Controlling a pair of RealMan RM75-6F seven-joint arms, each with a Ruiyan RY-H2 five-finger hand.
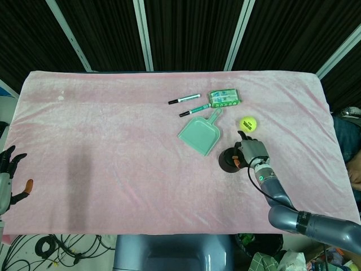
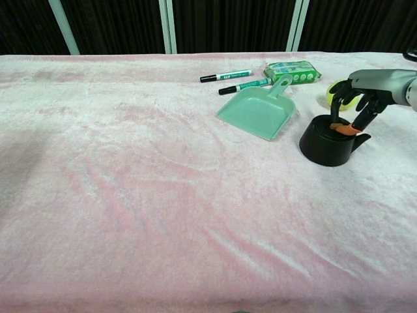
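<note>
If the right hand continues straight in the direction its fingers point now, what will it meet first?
Probably the tennis ball: the right hand holds the black teapot, its fingers pointing away from the robot toward the ball. Depth is uncertain.

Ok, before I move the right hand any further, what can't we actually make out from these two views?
- Whether the right hand truly grips the black teapot: fingers cover its rim in both views.
- Tennis ball: in chest view mostly hidden behind the fingers.
- Left hand: cut off by the head view's left edge, absent from chest view.
- Print on the two markers and the green packet: too small to read.
</note>
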